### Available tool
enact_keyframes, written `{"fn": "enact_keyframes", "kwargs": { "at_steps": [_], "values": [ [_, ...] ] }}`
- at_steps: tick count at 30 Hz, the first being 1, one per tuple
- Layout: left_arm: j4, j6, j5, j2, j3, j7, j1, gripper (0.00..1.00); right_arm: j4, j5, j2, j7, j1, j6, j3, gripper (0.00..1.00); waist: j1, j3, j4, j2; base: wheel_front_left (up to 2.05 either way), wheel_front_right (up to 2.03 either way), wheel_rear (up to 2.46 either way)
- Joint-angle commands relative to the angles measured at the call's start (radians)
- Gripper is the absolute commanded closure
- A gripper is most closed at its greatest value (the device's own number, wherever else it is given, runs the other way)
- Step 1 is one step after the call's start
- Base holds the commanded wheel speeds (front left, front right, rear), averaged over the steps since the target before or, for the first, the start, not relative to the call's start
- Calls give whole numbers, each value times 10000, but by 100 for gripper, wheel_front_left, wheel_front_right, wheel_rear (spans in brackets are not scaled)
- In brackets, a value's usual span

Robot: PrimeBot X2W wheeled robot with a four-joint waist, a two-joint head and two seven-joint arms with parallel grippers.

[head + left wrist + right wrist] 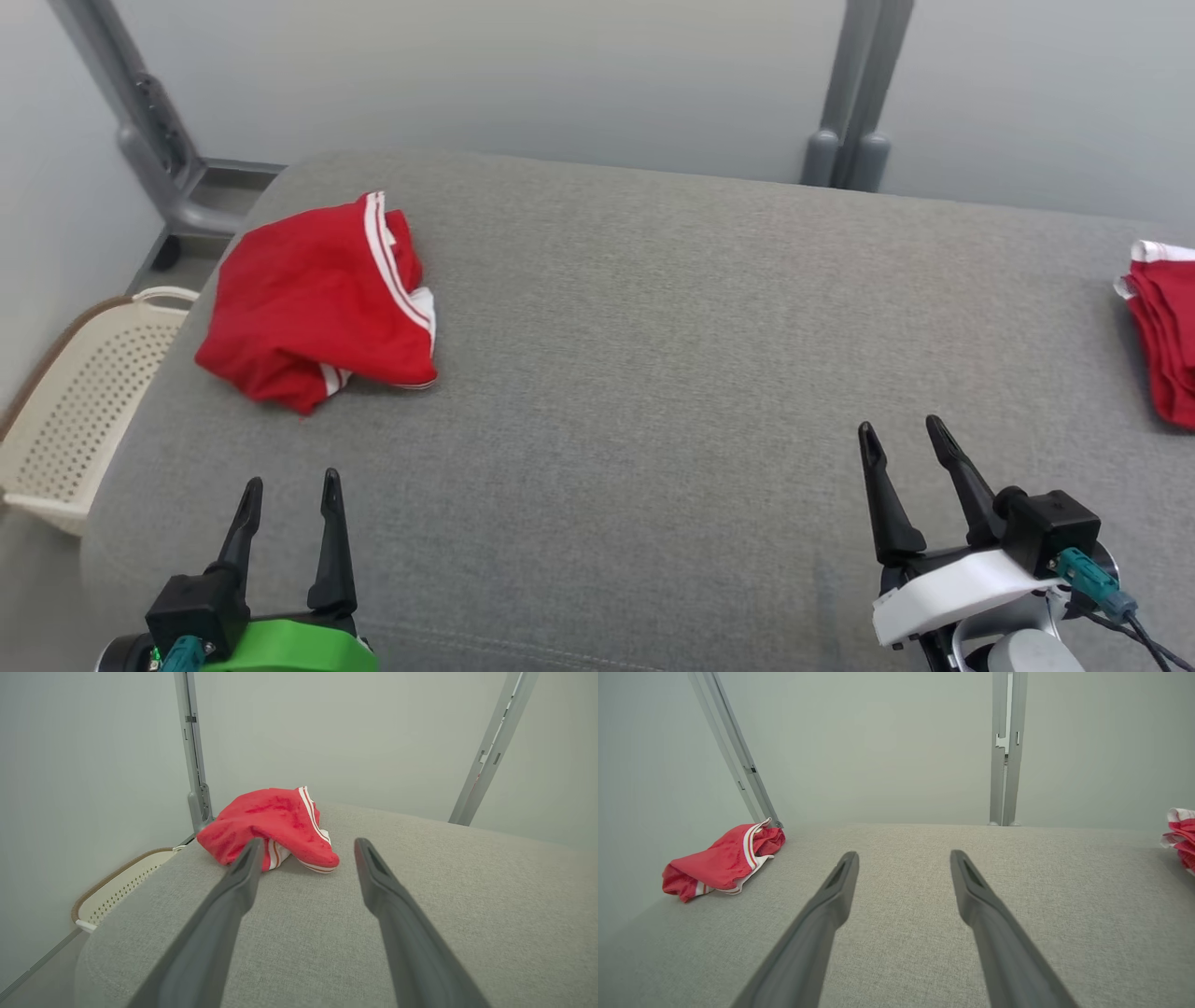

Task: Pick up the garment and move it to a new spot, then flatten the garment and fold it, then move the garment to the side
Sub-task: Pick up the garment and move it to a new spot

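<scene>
The left gripper [291,481] sits at the lower left of the head view. Its two dark fingers [224,905] are spread wide apart and nothing is between them. It hovers over the near part of the grey padded surface [653,373], fingertips pointing toward the far edge.

The right gripper [903,427] sits at the lower right of the head view. Its jaws are likewise spread and hold nothing. In the right wrist view, bare grey fabric shows between its fingers [994,933].

The garment [308,299] is red with white stripe trim. It lies crumpled in a loose heap on the far left part of the padded surface, near the left edge. It is ahead of the left gripper and apart from it. In the left wrist view, the garment appears just beyond the fingertips, with no contact visible. It is well apart from the right gripper.

A second red garment [1167,336], also with white trim, lies at the right edge of the padded surface and is cut off by the frame.

A cream perforated basket [84,401] stands on the floor beside the left end of the surface, below the garment's side.

Two grey metal posts [854,93] rise behind the far edge, one toward the left corner and one right of centre, against a plain pale wall [560,75].
</scene>
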Motion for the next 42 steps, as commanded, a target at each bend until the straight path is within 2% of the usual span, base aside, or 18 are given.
{"fn": "enact_keyframes", "kwargs": {
  "at_steps": [1, 6, 8, 19, 29, 38, 41, 42],
  "values": [
    [-45, 38, 11, 121, 18, 25, 193, 0, 32, 32, -26, -34, 138, -7, -9, 0, 0, -128, 1325, 0, 0, 0, 0],
    [-274, 119, 37, 190, -11, 174, 304, 0, 78, 83, -28, -34, 185, -7, -57, 0, 0, -202, 2419, 0, 0, 0, 0],
    [-402, 236, -18, 238, 113, 163, 430, 0, 97, 76, -22, -34, 23, -7, 140, 0, 0, -105, 2600, 0, 0, 0, 0],
    [-1160, 701, -152, 106, 657, -50, 1005, 0, 523, 24, -37, -34, -887, -7, 942, 0, 0, 414, 2902, 0, 0, 0, 0],
    [-1365, 793, -128, 21, 762, -99, 1166, 0, 711, -24, -34, -34, -1135, -7, 998, 0, 0, 482, 2901, 0, 0, 0, 0],
    [-1267, 458, 26, 322, 459, 265, 393, 0, 538, -95, -36, -34, -817, -7, 587, 0, 0, 446, 2785, 0, 0, 0, 0],
    [-1241, 237, 111, 557, 331, 639, -430, 0, 393, -220, -34, -34, -726, -7, 312, 0, 0, 541, 2736, 0, 0, 0, 0],
    [-1130, 26, 111, 717, 233, 992, -1157, 0, 275, -291, -36, -34, -593, -7, 92, 0, 0, 622, 2699, 0, 0, 0, 0]
  ]
}}
